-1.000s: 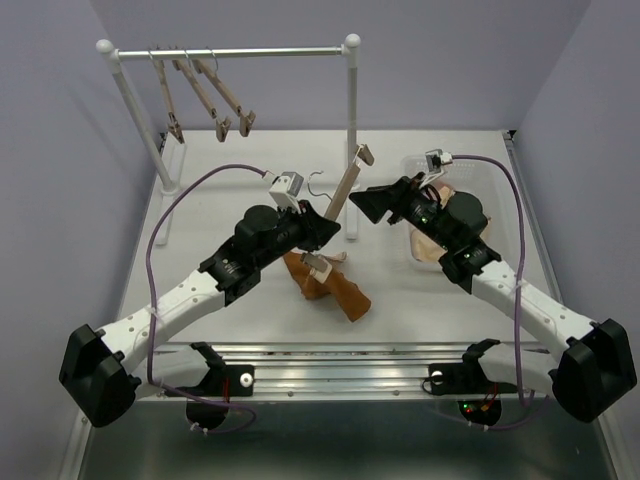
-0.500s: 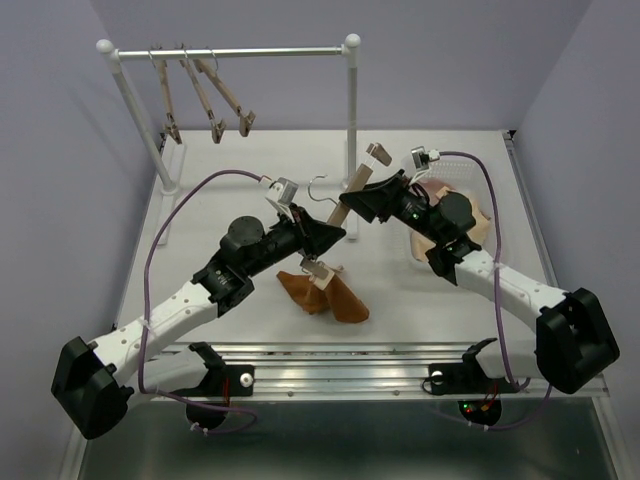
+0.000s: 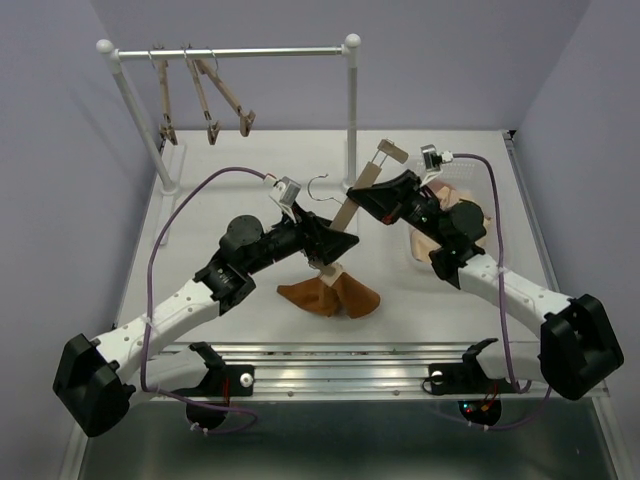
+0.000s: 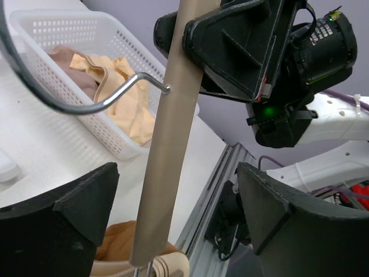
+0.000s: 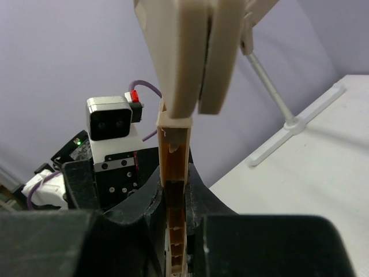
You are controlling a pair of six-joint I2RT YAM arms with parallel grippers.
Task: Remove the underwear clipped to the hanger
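Note:
A beige clip hanger point(image 3: 352, 205) stands tilted above the table. My right gripper point(image 3: 364, 194) is shut on its bar point(image 5: 175, 184), just below the upper clip point(image 5: 190, 52). My left gripper point(image 3: 335, 248) stands open around the bar's lower end point(image 4: 164, 173), with its fingers point(image 4: 69, 219) well off the bar. The orange-brown underwear point(image 3: 330, 296) hangs from the lower clip, above the table. It shows again as orange-brown underwear point(image 4: 115, 254) at the bottom of the left wrist view.
A white basket point(image 3: 425, 165) at the right holds pink and cream underwear point(image 4: 115, 86). A clothes rack point(image 3: 230, 50) with three bare hangers point(image 3: 205, 100) stands at the back left, its right post point(image 3: 352, 100) close behind the held hanger. The hanger's wire hook point(image 4: 86, 104) juts left.
My right gripper closed on the hanger bar and my left gripper opened. The hanger's top rose and shifted right. The orange-brown underwear still hangs from the lower clip.

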